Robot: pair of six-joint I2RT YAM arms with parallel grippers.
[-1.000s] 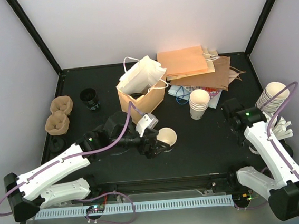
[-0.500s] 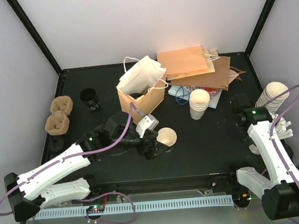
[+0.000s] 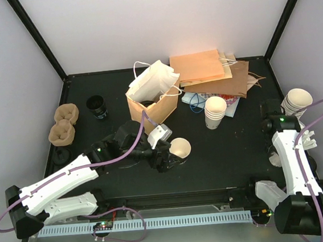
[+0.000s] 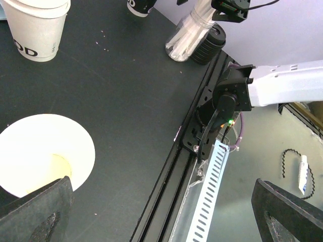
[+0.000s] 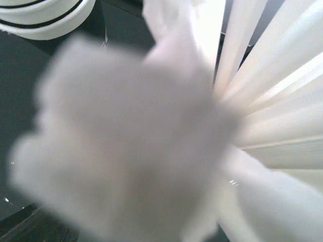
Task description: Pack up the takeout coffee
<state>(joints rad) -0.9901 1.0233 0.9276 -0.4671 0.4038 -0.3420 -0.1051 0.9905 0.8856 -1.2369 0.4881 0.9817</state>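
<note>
My left jaws gape wide over the surface (image 3: 228, 154), unmoved, with a black pot (image 3: 96, 106) well off to their left and an open lidless cup (image 3: 180, 148) just beside them on the right. My right jaws have swung rightward to the white wrapped sticks by the cup stack (image 3: 296, 100) at the edge. Their view is white blur, so I cannot tell their gap. Judging by that, I am fetching sticks: no lidded coffee shows anywhere yet.

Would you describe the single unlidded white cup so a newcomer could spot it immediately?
Start at the open-topped brown container at the middle of the black table. On its near side, beside the left gripper, is a lone lidless white paper cup. Unlike the stacked white cups to its right, it sits alone.
</note>
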